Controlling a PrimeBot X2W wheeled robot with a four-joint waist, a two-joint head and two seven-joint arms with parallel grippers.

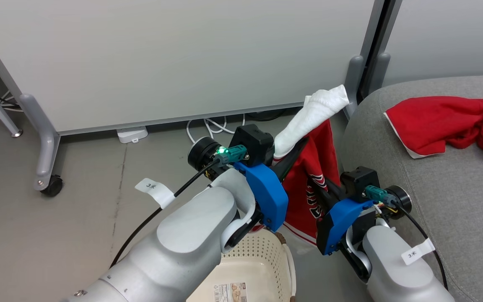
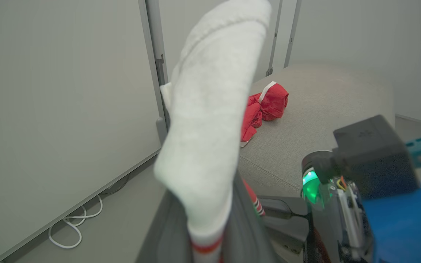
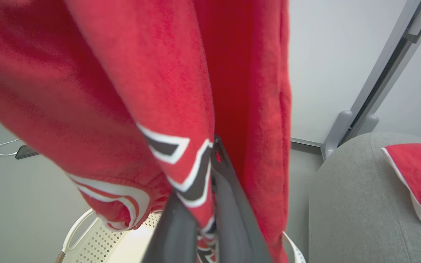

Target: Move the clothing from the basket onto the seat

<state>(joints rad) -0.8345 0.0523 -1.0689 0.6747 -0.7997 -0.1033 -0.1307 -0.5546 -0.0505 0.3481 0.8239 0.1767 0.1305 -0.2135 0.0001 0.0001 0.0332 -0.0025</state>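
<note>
The red garment with white panels and stripes (image 1: 308,184) hangs in the air above the basket (image 1: 262,264), held by both grippers. My left gripper (image 1: 297,150) is shut on its white part (image 2: 210,109), which sticks up past the fingers (image 2: 245,226). Lower and to the right, my right gripper (image 1: 318,188) is shut on the red part with lettering (image 3: 152,91), its fingers (image 3: 232,215) pinching a fold. The plain red garment with white edging (image 1: 442,121) lies crumpled on the light grey seat (image 1: 455,197). That garment (image 2: 265,106) and the seat (image 2: 323,109) show in the left wrist view too.
A pale partition wall (image 1: 162,54) on grey wheeled feet (image 1: 46,155) stands behind, with white cables (image 1: 208,126) on the floor beneath it. A grey post (image 1: 357,79) stands at the seat's left end. The seat's rounded edge is close to my right forearm (image 1: 396,268).
</note>
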